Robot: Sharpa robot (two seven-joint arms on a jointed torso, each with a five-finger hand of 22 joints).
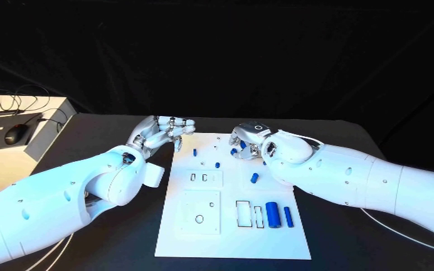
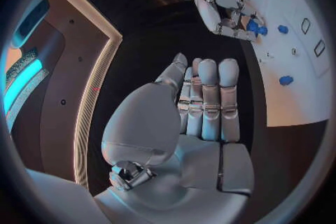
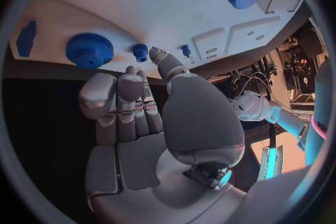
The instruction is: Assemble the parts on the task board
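Note:
The white task board [image 1: 232,233] lies mid-table with small blue parts on it. A thick blue cylinder [image 1: 272,212] and a thin blue bar [image 1: 288,216] sit by the slots at its near right. My left hand [image 1: 164,132] hovers off the board's far left corner. Its fingers [image 2: 209,102] are straight, side by side, and hold nothing. My right hand [image 1: 249,140] is over the board's far end, fingers [image 3: 115,98] loosely bent with nothing in them. A blue gear [image 3: 89,50] lies on the board [image 3: 154,5] just beyond those fingertips, with a small blue knob [image 3: 140,52] beside it.
More blue parts lie mid-board: a peg [image 1: 194,152], a stub [image 1: 217,165] and a short cylinder [image 1: 255,177]. A pale desk with a mouse [image 1: 14,134] stands at the far left. A white cable [image 1: 398,230] runs over the black table at the right.

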